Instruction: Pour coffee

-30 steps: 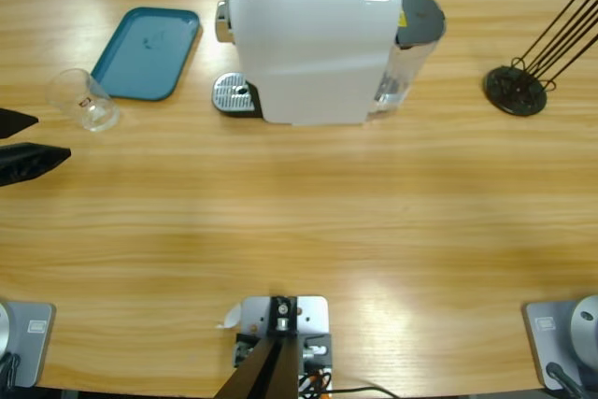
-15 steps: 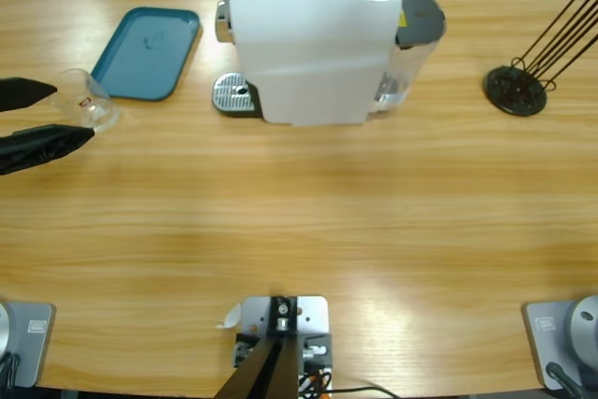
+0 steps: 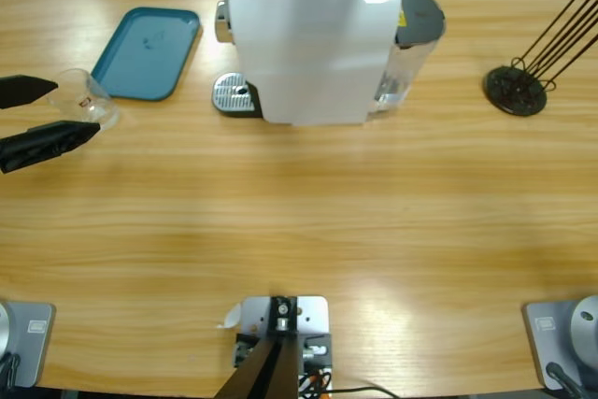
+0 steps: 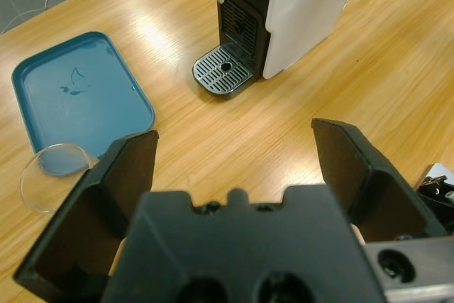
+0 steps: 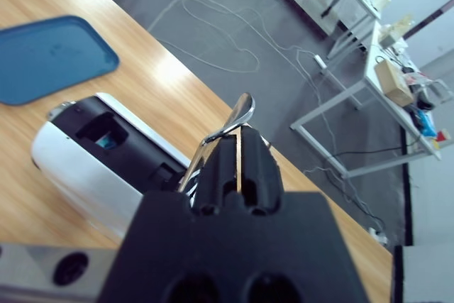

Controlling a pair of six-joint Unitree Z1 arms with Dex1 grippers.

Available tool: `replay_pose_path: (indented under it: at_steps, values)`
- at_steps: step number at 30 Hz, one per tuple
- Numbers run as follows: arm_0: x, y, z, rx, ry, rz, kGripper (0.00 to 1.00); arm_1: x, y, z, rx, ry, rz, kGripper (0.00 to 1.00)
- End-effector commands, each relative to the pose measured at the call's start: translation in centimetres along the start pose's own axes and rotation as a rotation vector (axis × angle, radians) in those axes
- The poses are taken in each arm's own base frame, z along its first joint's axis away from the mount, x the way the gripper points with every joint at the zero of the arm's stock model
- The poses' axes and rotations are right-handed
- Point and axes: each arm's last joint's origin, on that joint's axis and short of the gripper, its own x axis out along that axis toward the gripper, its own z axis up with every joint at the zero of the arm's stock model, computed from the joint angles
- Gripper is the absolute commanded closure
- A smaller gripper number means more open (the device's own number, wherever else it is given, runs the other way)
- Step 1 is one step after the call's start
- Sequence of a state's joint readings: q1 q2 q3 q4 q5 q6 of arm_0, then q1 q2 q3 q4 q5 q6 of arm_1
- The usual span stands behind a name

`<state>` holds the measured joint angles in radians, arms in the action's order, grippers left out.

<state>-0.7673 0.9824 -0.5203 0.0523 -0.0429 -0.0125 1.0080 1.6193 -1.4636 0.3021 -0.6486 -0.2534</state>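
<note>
left gripper (image 3: 51,111) spread wide at the table's left edge, both black jaws to one side of the clear glass tumbler (image 3: 86,98) with a small red mark, beside the teal plastic tray (image 3: 149,51). no coffee discernible in the tumbler. right gripper (image 5: 240,148) closed on the chrome lever (image 5: 234,123) atop the white coffee machine (image 3: 313,44).

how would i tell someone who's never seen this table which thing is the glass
Start at the big white coffee machine, then go to the teal tray beside it. Just off the tray's near corner stands a clear glass tumbler outside the two black jaws of the open left claw. It is see-through, with a small red mark.
</note>
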Motion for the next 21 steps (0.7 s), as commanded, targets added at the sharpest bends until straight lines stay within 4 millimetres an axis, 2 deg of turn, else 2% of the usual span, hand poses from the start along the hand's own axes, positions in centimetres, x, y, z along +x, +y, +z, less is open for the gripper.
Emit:
replay_pose_path:
  at_steps: [1,4,7,13,21]
  values:
    - [0.0,0.2,-1.2,0.001,0.016,0.028,0.069,2.4,4.2,0.0,-0.1,0.067,0.016,1.0]
    - [0.0,0.2,-1.2,0.001,0.016,0.028,0.069,2.8,5.3,0.2,-0.112,0.067,0.036,1.0]
    - [0.1,0.2,-1.3,-0.001,0.021,0.027,0.069,3.3,7.3,0.4,-0.132,0.062,0.085,1.0]
    - [0.2,0.2,-1.4,-0.001,0.029,0.027,0.069,4.3,10.0,-0.1,-0.151,0.078,0.157,1.0]
    - [0.6,0.2,-1.4,-0.002,0.044,0.024,0.069,5.5,11.2,-1.0,-0.21,0.11,0.148,1.0]
